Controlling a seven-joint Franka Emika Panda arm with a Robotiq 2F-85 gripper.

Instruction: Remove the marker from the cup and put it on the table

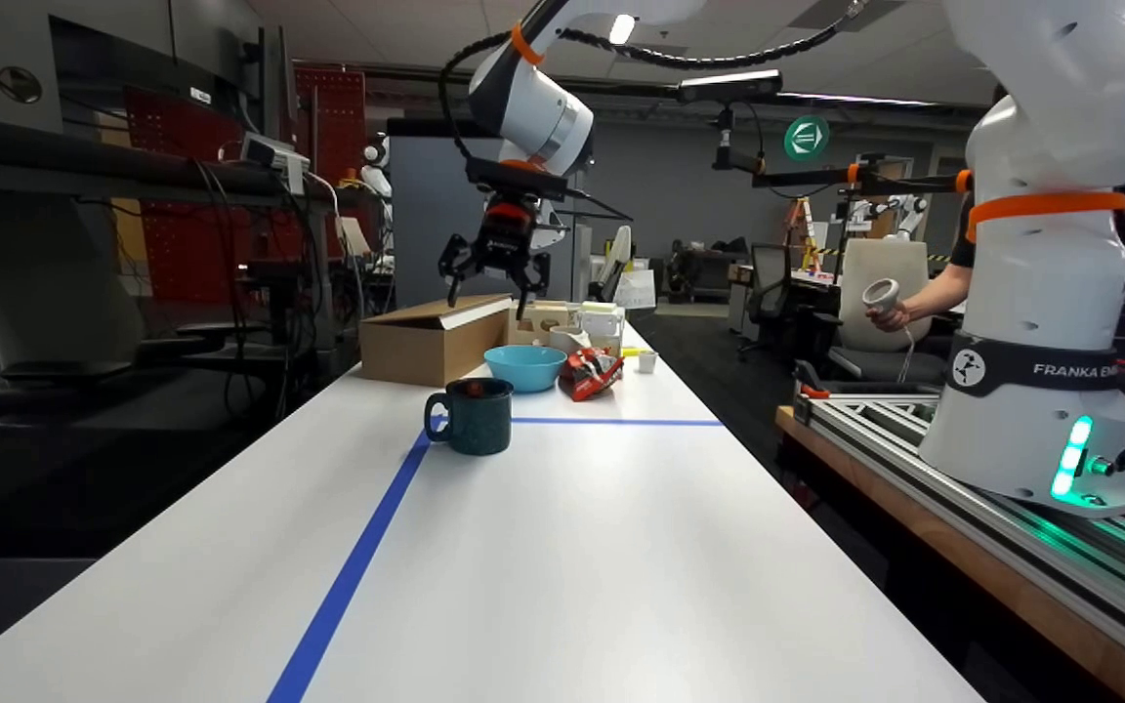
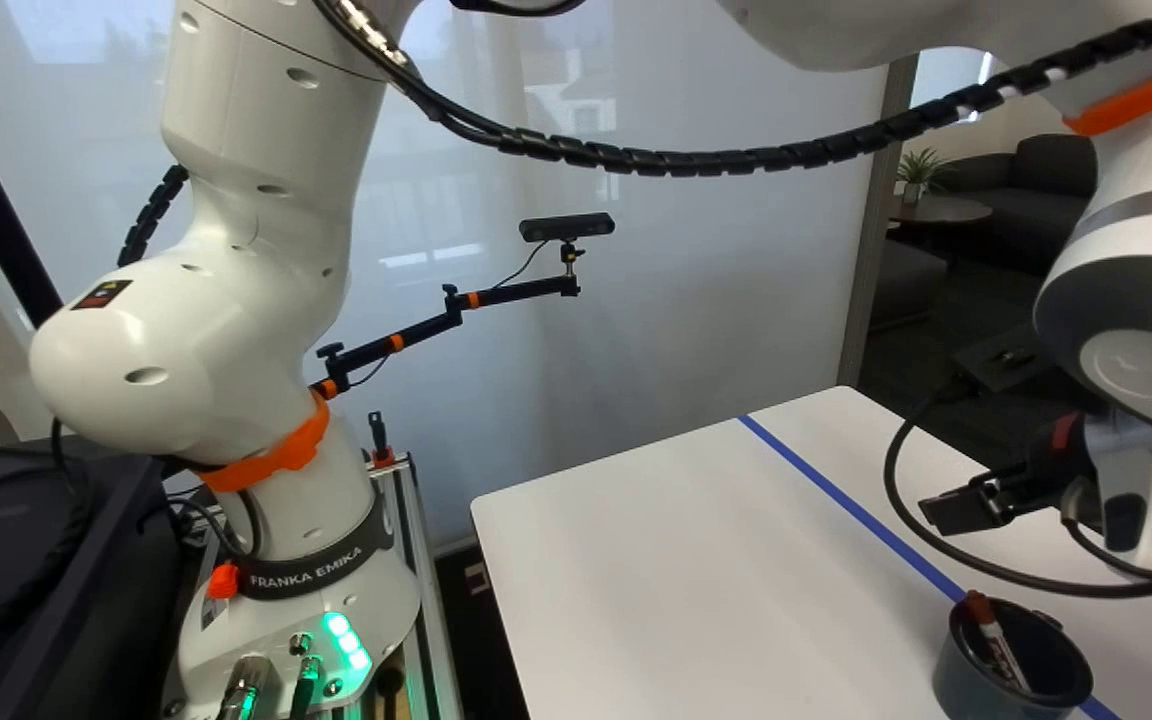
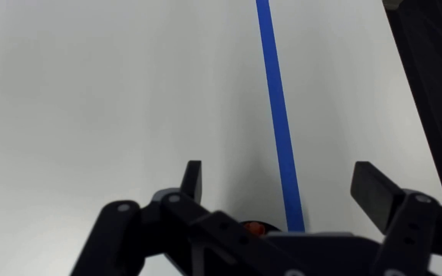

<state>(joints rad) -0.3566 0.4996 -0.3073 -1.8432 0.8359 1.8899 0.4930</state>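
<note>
The cup (image 1: 479,422), a dark teal mug with a side handle, stands upright on the white table (image 1: 621,557) by the blue tape. It also shows in an exterior view (image 2: 971,685). The reddish-brown marker (image 2: 996,640) leans inside it, cap end up at the rim. In an exterior view only the marker's tip (image 1: 475,389) shows. My gripper (image 1: 487,299) is open and empty, above the cup's height and apart from it. In the wrist view the fingers (image 3: 278,165) are wide apart. The marker's end (image 3: 254,228) and the cup's rim (image 3: 270,227) show behind the left finger; the rest is hidden.
A light blue bowl (image 1: 525,369), a cardboard box (image 1: 436,344), a red bag (image 1: 592,373) and a small white container (image 1: 646,362) stand beyond the cup. White items (image 1: 602,320) are behind them. A person's hand holds a controller (image 1: 881,292) beyond the table's side.
</note>
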